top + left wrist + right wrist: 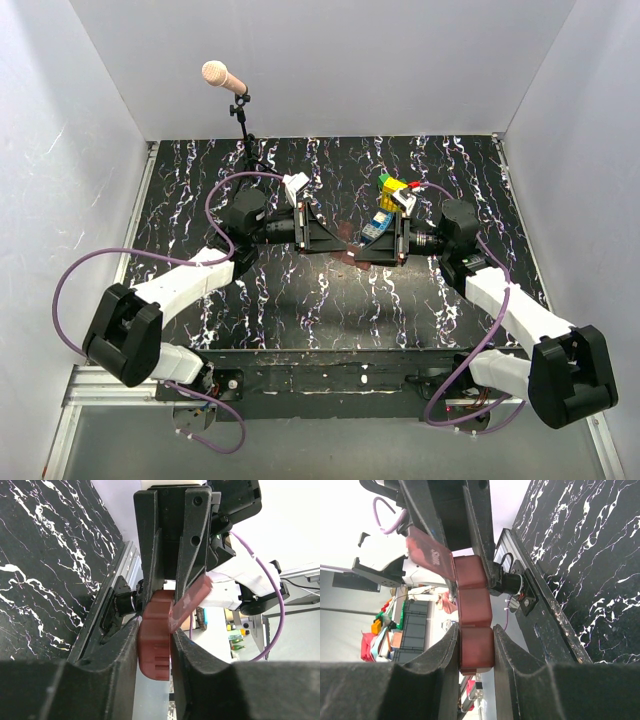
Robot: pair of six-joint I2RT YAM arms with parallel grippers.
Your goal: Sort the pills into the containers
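Right gripper point(476, 636) fingers clamp one end of red-brown box point(472, 587), held over the table point(330, 300) middle; left gripper point(155, 627) pinches the other end, flap lid point(427, 555) open. Step, by my reading: box opening; next likely calls for setting it down steadily.

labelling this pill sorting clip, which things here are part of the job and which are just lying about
Job:
- dark red-brown box, flap lid open

Lying about:
- toy brick stack
- microphone on its stand

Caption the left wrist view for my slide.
Left gripper and right gripper both clamp the red-brown box, flap lid open.
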